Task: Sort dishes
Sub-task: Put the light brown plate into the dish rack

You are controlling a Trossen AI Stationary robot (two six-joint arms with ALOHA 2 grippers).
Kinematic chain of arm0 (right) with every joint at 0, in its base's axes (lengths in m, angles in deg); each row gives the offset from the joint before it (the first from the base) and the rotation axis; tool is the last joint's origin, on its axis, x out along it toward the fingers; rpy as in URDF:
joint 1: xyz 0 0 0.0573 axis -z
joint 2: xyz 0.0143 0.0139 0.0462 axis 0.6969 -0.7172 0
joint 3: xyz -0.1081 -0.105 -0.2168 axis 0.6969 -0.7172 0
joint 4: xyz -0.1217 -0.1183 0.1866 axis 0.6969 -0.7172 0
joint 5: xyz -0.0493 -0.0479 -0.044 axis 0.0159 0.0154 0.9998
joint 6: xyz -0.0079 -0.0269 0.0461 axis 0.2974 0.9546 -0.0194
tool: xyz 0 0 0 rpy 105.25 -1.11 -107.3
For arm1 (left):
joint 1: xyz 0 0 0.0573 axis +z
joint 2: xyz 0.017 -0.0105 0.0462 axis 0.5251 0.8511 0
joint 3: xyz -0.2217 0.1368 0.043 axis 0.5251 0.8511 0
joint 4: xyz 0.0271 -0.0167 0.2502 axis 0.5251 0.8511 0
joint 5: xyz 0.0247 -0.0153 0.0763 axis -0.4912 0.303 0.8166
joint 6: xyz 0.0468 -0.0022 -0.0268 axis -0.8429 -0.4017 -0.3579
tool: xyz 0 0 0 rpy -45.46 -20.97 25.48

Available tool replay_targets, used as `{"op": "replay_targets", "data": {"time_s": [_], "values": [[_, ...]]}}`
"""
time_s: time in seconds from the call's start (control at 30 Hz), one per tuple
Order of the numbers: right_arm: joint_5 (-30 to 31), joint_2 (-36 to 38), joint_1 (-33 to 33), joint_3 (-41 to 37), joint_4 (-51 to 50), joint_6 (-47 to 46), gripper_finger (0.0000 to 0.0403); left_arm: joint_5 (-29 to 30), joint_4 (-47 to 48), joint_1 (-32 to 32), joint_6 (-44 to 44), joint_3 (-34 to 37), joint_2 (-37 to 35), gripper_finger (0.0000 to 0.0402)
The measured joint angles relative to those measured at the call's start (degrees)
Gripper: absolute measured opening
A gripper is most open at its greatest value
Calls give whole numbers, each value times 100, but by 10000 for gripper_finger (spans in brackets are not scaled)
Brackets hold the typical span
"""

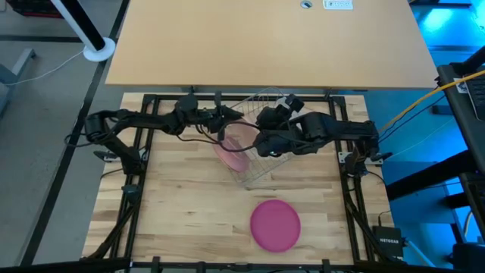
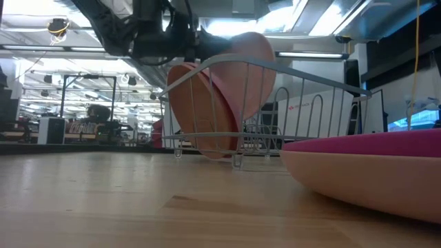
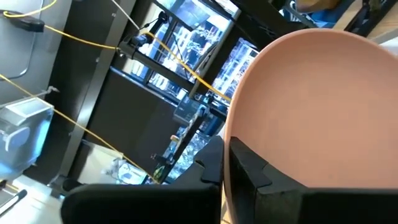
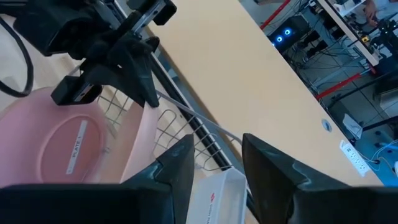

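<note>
1 magenta plate [image 1: 275, 224], 2 racked plates [image 2: 213, 103]

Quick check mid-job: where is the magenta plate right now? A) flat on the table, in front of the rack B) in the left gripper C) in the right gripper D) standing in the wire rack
A: the magenta plate lies flat on the wooden table, clear of the wire rack and both grippers.

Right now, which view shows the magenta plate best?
The high view: the magenta plate lies flat there, whole and unblocked, seen from straight above. The low view catches only its near edge side-on, cropped at the picture's right. Neither wrist view shows it.
</note>
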Motion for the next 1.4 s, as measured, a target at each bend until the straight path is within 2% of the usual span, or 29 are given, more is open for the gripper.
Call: {"op": "replay_targets", "data": {"time_s": [0.3,0.6,0.93,1.17,1.4], "values": [[-33,0,0,-2,2,0,138,-17,-7,-117,-309,-1,15,0],[-33,0,0,-2,2,0,138,9,-321,-135,-196,-18,19,0],[-48,0,0,-2,3,0,138,-8,370,-139,-138,-108,19,0],[-51,0,0,-2,3,0,138,9,-14,-137,-319,-131,20,0],[-51,0,0,-2,4,2,138,8,243,-135,-143,-237,19,0]]}}
